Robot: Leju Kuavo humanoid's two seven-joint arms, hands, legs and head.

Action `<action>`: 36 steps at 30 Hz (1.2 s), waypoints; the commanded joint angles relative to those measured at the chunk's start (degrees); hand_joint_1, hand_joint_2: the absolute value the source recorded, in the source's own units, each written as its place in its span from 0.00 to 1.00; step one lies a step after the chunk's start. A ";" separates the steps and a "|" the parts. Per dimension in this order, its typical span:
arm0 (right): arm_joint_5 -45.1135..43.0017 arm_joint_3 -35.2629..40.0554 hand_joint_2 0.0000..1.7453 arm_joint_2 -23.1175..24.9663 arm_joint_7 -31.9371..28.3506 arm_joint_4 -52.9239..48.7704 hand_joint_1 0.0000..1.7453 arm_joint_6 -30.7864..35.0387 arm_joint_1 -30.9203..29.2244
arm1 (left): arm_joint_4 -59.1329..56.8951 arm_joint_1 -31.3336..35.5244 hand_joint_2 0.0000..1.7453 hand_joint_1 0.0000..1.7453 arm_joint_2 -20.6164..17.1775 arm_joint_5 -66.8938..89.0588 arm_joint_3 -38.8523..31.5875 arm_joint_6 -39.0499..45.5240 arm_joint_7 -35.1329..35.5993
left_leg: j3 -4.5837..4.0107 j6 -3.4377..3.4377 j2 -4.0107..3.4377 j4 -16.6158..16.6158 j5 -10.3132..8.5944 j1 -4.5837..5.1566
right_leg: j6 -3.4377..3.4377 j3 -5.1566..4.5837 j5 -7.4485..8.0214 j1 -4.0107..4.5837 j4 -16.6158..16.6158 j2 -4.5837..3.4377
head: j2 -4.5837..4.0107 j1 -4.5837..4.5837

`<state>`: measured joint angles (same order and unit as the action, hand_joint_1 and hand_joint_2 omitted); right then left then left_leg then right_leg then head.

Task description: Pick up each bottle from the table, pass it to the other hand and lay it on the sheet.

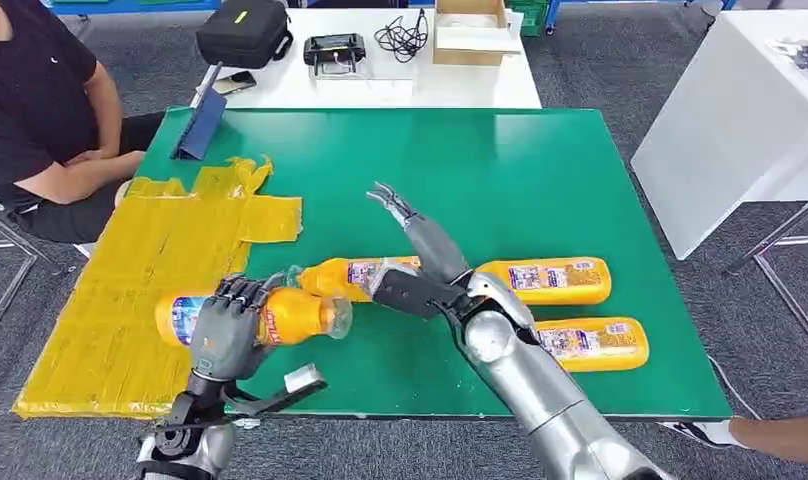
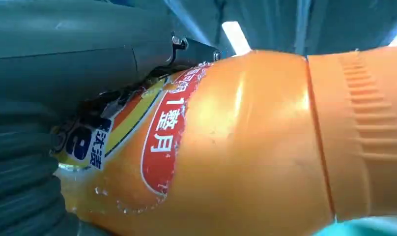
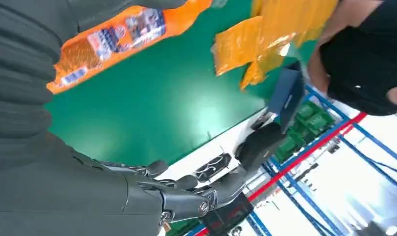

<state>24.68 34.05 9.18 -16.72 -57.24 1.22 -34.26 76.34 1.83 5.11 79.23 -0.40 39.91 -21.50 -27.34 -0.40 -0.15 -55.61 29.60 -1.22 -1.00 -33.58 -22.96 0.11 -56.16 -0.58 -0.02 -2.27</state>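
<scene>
My left hand (image 1: 225, 325) grips an orange bottle (image 1: 280, 317) lying sideways, its base over the yellow sheet (image 1: 130, 290) and its neck over the green table (image 1: 500, 180). The left wrist view shows the same bottle (image 2: 245, 147) close up against my palm. My right hand (image 1: 415, 228) is open above the table, its fingers spread and holding nothing. Under my right forearm lies a second bottle (image 1: 345, 273). Two more orange bottles, one (image 1: 550, 280) and another (image 1: 595, 343), lie to the right. In the right wrist view my right hand (image 3: 186, 194) hovers over the green surface near a bottle (image 3: 113, 37).
A person in black (image 1: 40, 110) sits at the table's left. A blue tablet stand (image 1: 200, 125) stands at the far left corner. Behind is a white table (image 1: 400, 80) with a black bag (image 1: 245, 32), cables and a cardboard box (image 1: 470, 30). Another white table (image 1: 740, 130) stands right.
</scene>
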 commanded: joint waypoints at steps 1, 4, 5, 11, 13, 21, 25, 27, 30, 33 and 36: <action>-0.03 2.46 1.00 0.30 1.12 19.90 0.00 -4.12 -11.90 | -38.43 18.15 1.00 1.00 -10.15 4.87 -0.81 0.00 7.03 | 0.15 0.05 0.15 0.15 -0.09 0.05 | -0.01 0.16 0.02 -0.03 0.07 0.17 | 0.00 0.02; 0.29 3.38 1.00 0.56 0.70 23.13 0.00 -4.88 -13.23 | -43.77 21.20 1.00 1.00 -11.91 4.29 -1.23 -0.21 6.98 | 0.04 0.01 0.11 0.09 -0.13 0.04 | -0.02 0.09 0.04 -0.02 0.02 0.10 | 0.00 0.04; 0.71 4.12 1.00 0.57 0.93 24.11 0.00 -5.54 -13.49 | -45.55 22.22 1.00 1.00 -12.73 4.68 -1.27 -0.61 7.95 | 0.04 0.00 0.04 0.08 -0.10 0.05 | -0.02 0.06 0.02 -0.04 -0.01 0.05 | 0.00 0.02; 0.72 4.26 1.00 0.78 0.91 25.04 0.00 -5.34 -13.52 | -46.59 22.85 1.00 1.00 -13.13 4.41 -1.37 -0.30 7.48 | 0.07 0.00 0.07 0.06 -0.05 0.05 | -0.01 0.08 -0.04 -0.04 -0.05 0.06 | 0.00 0.02; 0.72 4.26 1.00 0.78 0.91 25.04 0.00 -5.34 -13.52 | -46.59 22.85 1.00 1.00 -13.13 4.41 -1.37 -0.30 7.48 | 0.05 0.01 0.02 0.05 -0.04 0.03 | -0.02 0.08 -0.01 -0.02 -0.05 0.01 | 0.00 0.02; 1.85 6.36 1.00 1.53 2.90 28.03 0.00 -7.77 -14.84 | -49.17 25.52 1.00 1.00 -15.21 4.07 -1.53 -3.07 8.15 | -0.05 -0.02 0.01 -0.02 -0.06 0.03 | 0.00 -0.02 0.01 -0.04 -0.08 0.01 | 0.00 0.02; 4.46 10.02 1.00 2.03 5.38 34.32 0.00 -9.81 -16.34 | -51.14 27.20 1.00 1.00 -17.73 3.26 -0.34 -6.34 4.02 | 0.04 -0.03 -0.02 0.05 -0.09 0.01 | 0.02 0.04 0.03 -0.02 -0.08 -0.02 | 0.00 0.04; 6.16 11.77 1.00 2.28 6.54 36.30 0.00 -10.20 -16.99 | -51.43 27.52 1.00 0.00 -17.49 2.14 0.28 -8.98 0.16 | 0.08 -0.08 -0.02 0.03 -0.09 0.03 | 0.01 0.04 0.00 -0.05 -0.14 -0.01 | 0.00 0.02; 8.35 13.27 1.00 2.87 8.23 38.96 0.00 -9.65 -17.37 | -50.58 27.75 0.00 0.00 -16.26 -0.28 1.79 -12.34 -5.16 | 0.09 -0.05 0.04 0.06 -0.13 0.02 | -0.01 0.04 0.02 -0.03 -0.13 0.06 | 0.00 0.02; 9.79 13.31 1.00 3.22 10.69 40.67 0.00 -8.97 -17.31 | -47.85 26.60 0.00 0.00 -14.21 -5.39 3.43 -15.41 -10.72 | 0.11 -0.11 0.09 0.05 -0.15 0.08 | -0.03 0.05 -0.02 -0.10 -0.23 0.08 | 0.00 0.00; 10.75 12.73 1.00 3.15 12.59 41.63 0.00 -10.01 -17.36 | -44.24 25.14 0.00 0.00 -13.92 -10.92 6.38 -18.70 -15.29 | 0.11 -0.05 0.16 0.08 -0.17 0.09 | -0.06 0.08 0.01 -0.10 -0.14 0.16 | 0.00 0.02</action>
<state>33.99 43.04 11.72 -7.10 -25.77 -8.09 -47.19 31.50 28.37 -11.04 75.25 -0.68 26.16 -30.34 -27.28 -0.57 -0.07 -55.62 29.45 -1.20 -0.99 -33.56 -22.96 0.08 -56.38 -0.53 -0.02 -2.25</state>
